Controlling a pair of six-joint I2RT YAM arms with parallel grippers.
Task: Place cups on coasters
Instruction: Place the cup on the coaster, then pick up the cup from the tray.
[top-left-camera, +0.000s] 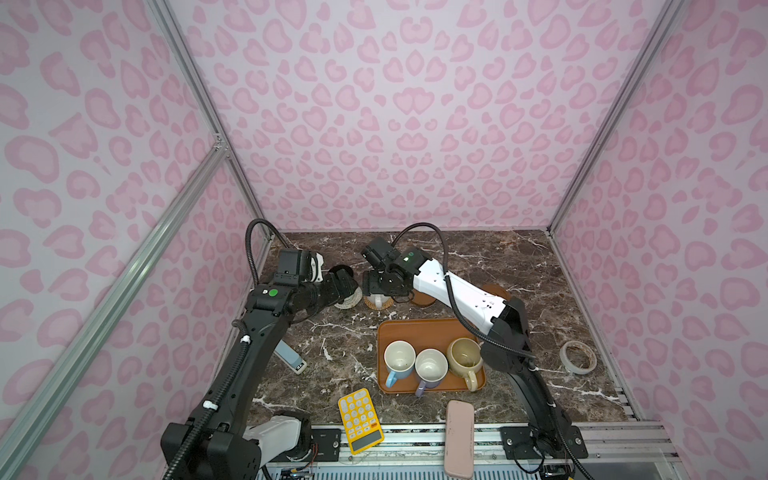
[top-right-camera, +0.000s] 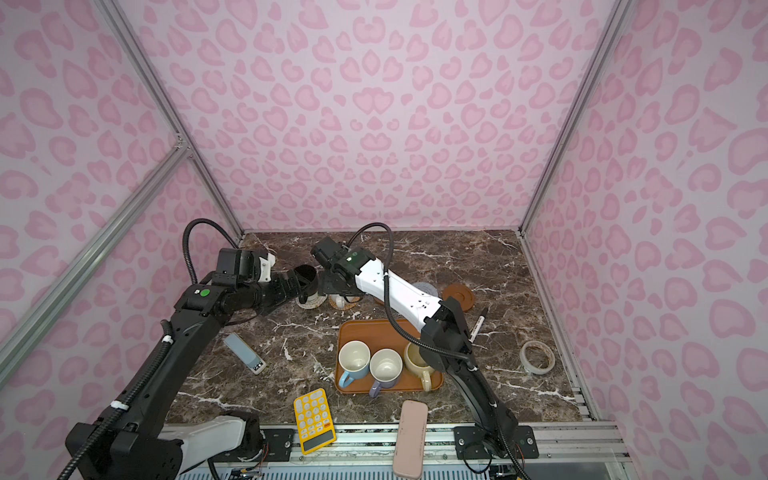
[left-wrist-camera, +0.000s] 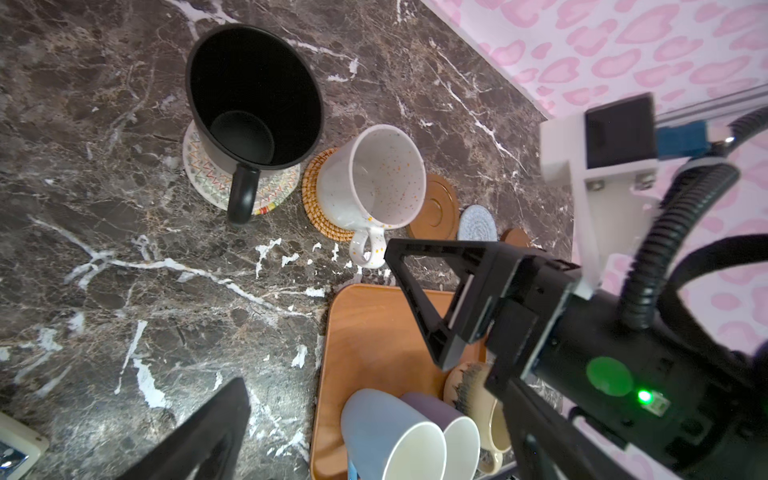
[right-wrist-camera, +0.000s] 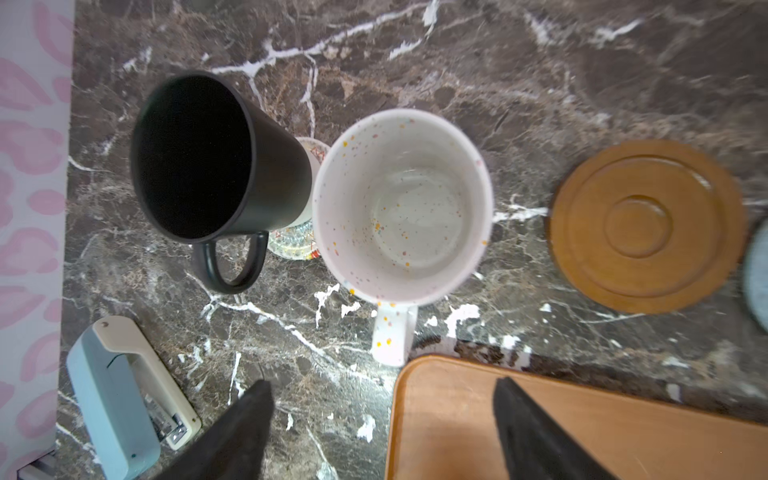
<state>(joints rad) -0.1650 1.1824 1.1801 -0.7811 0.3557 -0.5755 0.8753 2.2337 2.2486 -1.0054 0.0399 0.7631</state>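
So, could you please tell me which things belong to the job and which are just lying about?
Job: black mug, speckled mug, light-blue mug, lavender mug, beige mug; woven coaster, rattan coaster, wooden coaster, second wooden coaster, crocheted coaster.
Stray: tray, tape roll, calculator, pink case, stapler, marker.

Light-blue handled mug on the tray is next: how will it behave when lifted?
The light-blue handled mug looks like glazed ceramic: rigid, probably slippery at its wall. It appears to touch the lavender handled mug, so lifting may nudge that neighbour. Standing upright and seemingly empty, it should not tip easily.
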